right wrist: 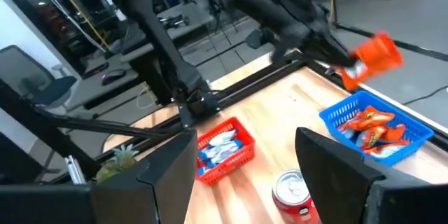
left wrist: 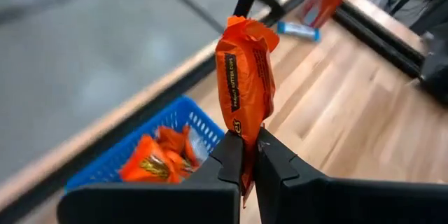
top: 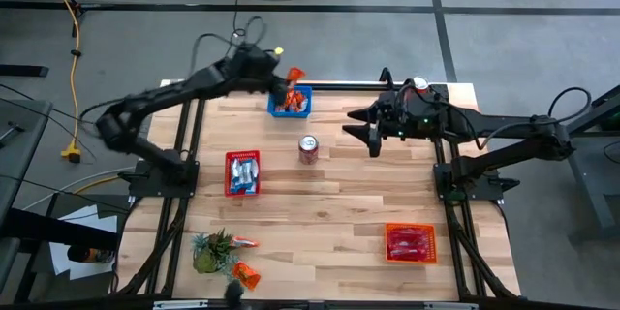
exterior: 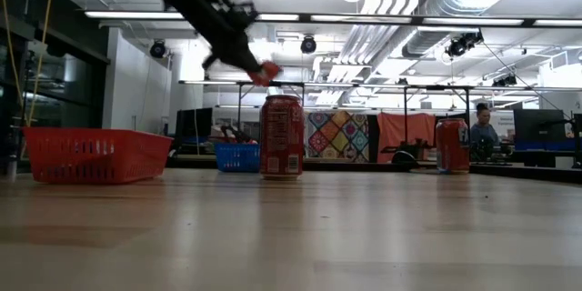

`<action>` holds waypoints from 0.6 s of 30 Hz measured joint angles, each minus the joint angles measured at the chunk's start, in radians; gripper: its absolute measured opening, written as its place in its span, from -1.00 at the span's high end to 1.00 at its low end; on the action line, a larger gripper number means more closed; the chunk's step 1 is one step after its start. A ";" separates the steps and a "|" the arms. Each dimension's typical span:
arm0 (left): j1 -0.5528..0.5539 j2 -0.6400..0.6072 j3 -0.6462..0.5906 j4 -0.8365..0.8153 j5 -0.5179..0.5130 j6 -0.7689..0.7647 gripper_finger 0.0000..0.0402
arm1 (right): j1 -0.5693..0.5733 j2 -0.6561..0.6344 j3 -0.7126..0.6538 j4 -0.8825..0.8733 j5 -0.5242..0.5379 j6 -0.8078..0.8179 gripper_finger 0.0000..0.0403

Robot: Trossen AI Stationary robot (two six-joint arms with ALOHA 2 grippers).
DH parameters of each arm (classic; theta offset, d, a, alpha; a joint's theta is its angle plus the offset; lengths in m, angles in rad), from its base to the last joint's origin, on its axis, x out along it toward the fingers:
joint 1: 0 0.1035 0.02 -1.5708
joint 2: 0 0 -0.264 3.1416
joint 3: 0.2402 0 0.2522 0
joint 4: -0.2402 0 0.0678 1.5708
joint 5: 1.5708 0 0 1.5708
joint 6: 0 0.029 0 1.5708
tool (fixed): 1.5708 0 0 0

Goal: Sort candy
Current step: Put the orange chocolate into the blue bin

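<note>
Left wrist view: left gripper (left wrist: 250, 155) is pinching an orange candy packet (left wrist: 246, 84) by its lower edge, jaws closed on the crimped end; packet is standing up above the fingers.
Packet location: it's hanging over the blue basket (top: 302, 108) at the far bench edge, not yet dropped in.
Basket contents: blue basket is already holding several orange packets; red basket (top: 242, 172) w/ blue-and-white ones; orange basket (top: 410, 242) w/ pink-red ones.
Leftovers: a couple of loose packets (top: 246, 274) are lying by the small plant (top: 213, 251) at the near-left corner; exact count is prob. two, hard to tell.
Right gripper (right wrist: 241, 154): it's waiting w/ jaws partly open, empty, near the drink can (top: 308, 148).
Handling: packet is looking light, soft and crinkly, wrapper prob. slippery; the flat sealed end is giving the safest hold, as squeezing the middle could be crushing the contents.
</note>
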 joint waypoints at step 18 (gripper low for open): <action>-0.015 0.334 -0.043 0.173 -0.095 -0.568 1.00 | 0.000 0.003 0.000 -0.126 0.026 0.112 -0.17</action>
